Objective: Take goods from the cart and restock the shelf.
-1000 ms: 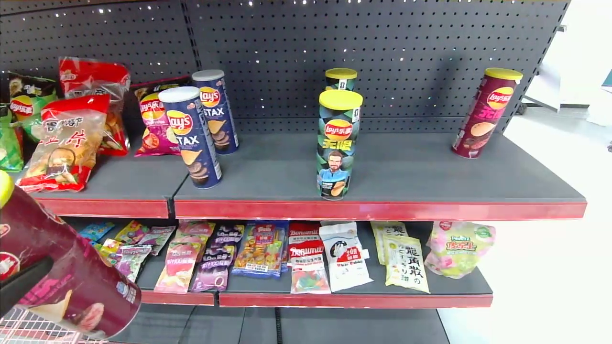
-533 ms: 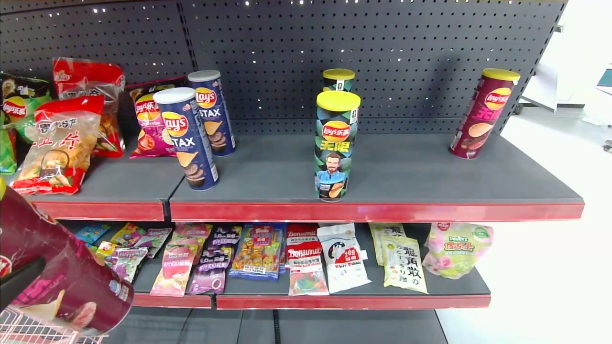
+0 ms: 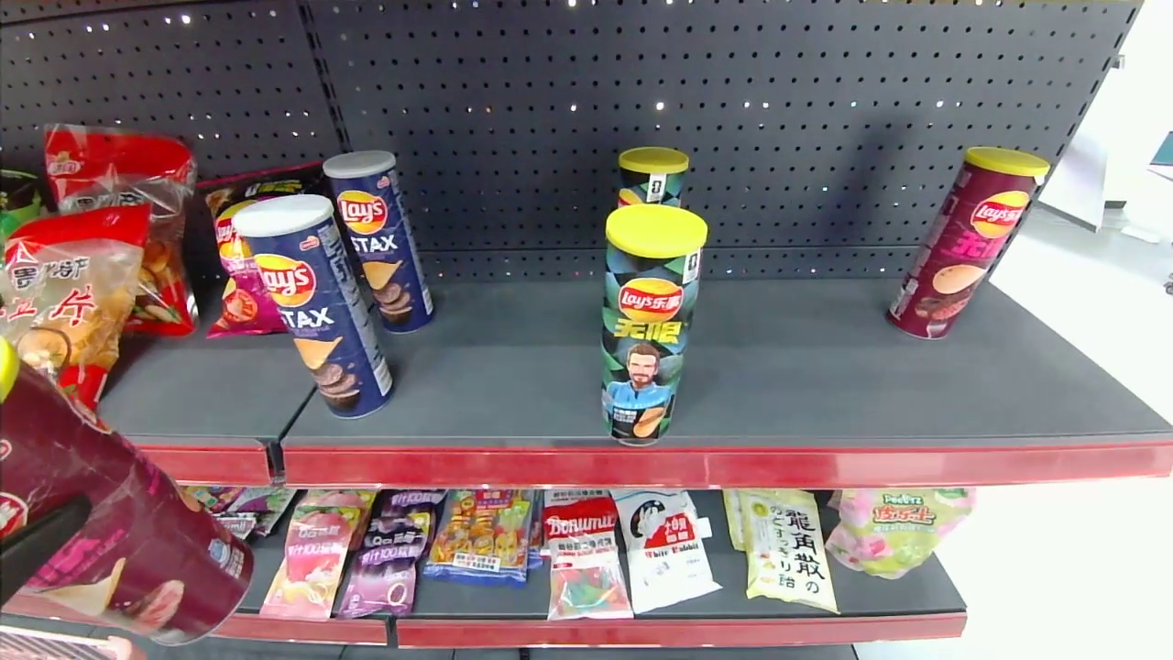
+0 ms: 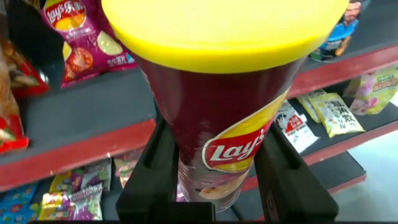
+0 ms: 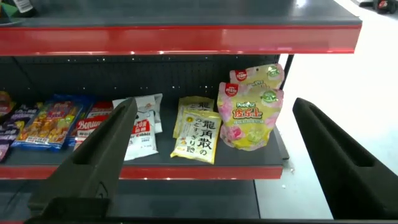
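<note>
The left pincer (image 4: 219,171) pinches a maroon chip can (image 3: 119,522) with a yellow lid, its black fingers (image 4: 152,168) pressed on either side of the tube. The can is tilted, low at the robot's left, in front of the upper shelf (image 3: 779,367). A matching maroon can (image 3: 962,247) stands at that shelf's right end. The right pincer (image 5: 212,107) is spread and holds nothing, facing snack bags (image 5: 249,109) on the lower shelf.

A dark perforated back panel (image 3: 779,110) rises behind, with pale bright floor (image 3: 1054,568) at the right.
</note>
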